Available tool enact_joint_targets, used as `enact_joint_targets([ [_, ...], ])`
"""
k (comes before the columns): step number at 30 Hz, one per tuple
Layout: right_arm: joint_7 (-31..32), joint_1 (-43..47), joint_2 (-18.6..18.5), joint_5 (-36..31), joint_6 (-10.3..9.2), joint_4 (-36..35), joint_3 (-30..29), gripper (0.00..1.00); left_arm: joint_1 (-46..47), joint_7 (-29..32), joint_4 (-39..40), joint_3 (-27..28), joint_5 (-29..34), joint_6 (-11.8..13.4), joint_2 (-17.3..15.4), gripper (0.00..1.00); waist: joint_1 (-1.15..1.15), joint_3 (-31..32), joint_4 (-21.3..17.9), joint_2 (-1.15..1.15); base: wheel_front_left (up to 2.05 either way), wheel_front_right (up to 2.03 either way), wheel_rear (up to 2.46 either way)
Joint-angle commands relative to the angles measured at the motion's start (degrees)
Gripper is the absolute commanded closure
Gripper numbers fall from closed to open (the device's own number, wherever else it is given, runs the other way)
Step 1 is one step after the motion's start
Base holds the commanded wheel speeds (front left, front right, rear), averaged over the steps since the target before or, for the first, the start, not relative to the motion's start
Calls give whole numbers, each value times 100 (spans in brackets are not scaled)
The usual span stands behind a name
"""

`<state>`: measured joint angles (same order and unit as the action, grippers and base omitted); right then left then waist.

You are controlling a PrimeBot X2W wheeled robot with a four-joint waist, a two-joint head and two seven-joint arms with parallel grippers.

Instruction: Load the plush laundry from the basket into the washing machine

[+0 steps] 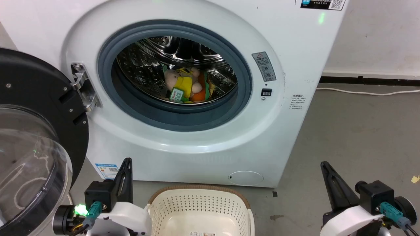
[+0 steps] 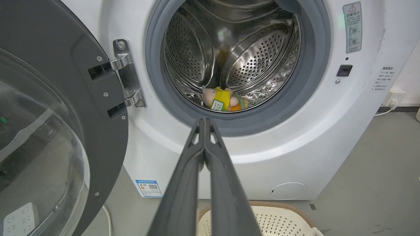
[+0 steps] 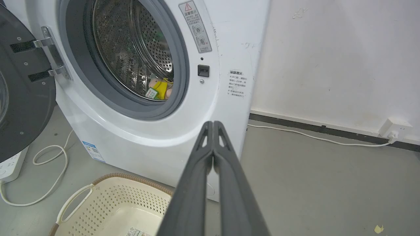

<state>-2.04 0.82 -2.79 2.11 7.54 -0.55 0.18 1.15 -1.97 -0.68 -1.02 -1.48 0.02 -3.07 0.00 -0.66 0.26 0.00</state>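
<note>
The doll [image 1: 178, 86] and, at its four o'clock, the orange bun [image 1: 199, 95] lay at six o'clock in the drum [image 1: 144, 65]. The visible part of the basket [image 1: 197, 205] held no toy. The left gripper [image 2: 205, 122] and right gripper [image 3: 213, 124] had jaws pressed together, holding nothing. Loading looked finished, so the sound move was to keep both arms low, clear of the door [image 1: 32, 98].

Left gripper [image 1: 127, 161] and right gripper [image 1: 324, 164] point forward, fingers [image 2: 183, 183] pressed together.

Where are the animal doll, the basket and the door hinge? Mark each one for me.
animal doll [image 1: 182, 86], head view, on its yellow clothing.
basket [image 1: 197, 205], head view, on its perforated far wall.
door hinge [image 2: 128, 78], left wrist view, on the metal plate.
</note>
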Motion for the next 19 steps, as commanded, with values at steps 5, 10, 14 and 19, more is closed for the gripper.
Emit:
enact_joint_targets([
  [5,84,-68,-8,-92,-5,33,-15,100,-98,78,43,50,92,-2,8,100,0,22,-9,0,0,0,0],
  [10,143,-75,-9,-151,-5,44,-17,100,-106,137,55,75,119,-2,14,100,0,44,-17,0,0,0,0],
  [14,190,-80,-9,-198,-5,53,-18,100,-113,184,65,96,141,-2,18,100,0,61,-24,0,0,0,0],
  [19,204,-82,-9,-211,-5,55,-18,100,-115,197,68,102,148,-2,19,100,0,66,-26,0,0,0,0],
])
